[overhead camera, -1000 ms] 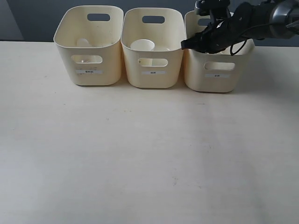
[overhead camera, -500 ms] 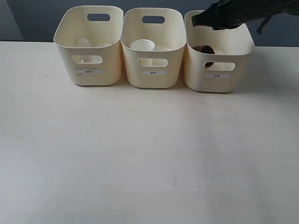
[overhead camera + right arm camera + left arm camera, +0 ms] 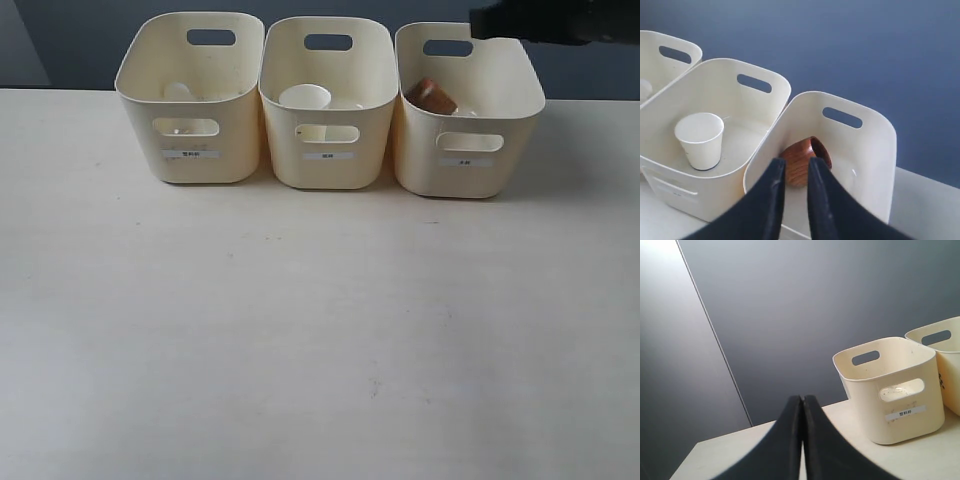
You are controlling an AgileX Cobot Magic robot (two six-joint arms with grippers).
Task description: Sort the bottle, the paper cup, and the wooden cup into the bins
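Note:
Three cream bins stand in a row at the back of the table. In the left bin only the white cap of the bottle shows. The paper cup stands upright in the middle bin. The wooden cup lies tilted on its side in the right bin, free of any grip. My right gripper hovers above that bin, its jaws a narrow gap apart and empty. In the exterior view it is a dark shape at the top right. My left gripper is shut and empty, off to the left of the bins.
Each bin has oval handle cut-outs and a small white label on its front. The pale table stretches in front of the bins. A dark blue-grey wall rises behind them.
My right gripper has risen out of the right bin and drawn back to the right. Its jaws have narrowed. The wooden cup now lies in the bin.

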